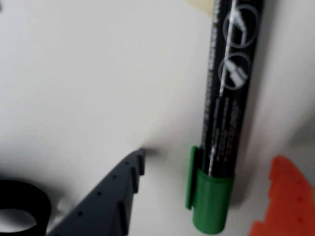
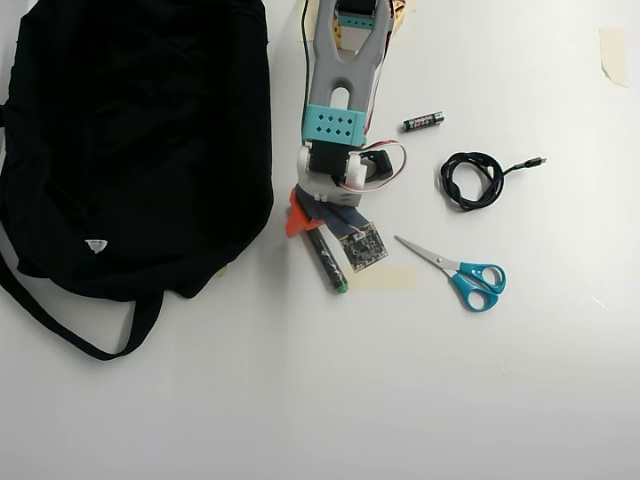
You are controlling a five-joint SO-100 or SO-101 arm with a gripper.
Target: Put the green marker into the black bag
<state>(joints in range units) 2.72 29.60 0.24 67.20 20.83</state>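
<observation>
Tool: the two-finger tool [image 1: 206, 196] spreads wide, dark grey finger [image 1: 106, 201] and orange finger [image 1: 285, 196] flanking the marker, no contact visible.
Marker: thick green-capped, black-barrelled marker [image 1: 224, 113] lies flat on the white bench [image 2: 300, 400].
Bag: large black fabric bag [image 2: 130, 130] lies just left in the overhead view.

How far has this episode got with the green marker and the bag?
Early stage. Done: the gripper has reached the green marker and, in the wrist view, its grey and orange fingers straddle the barrel, open. In hand: closing on it; the marker lies on the table, not lifted. Left: grasp, lift, carry it to the black bag, which lies left in the overhead view, and drop it in.
</observation>
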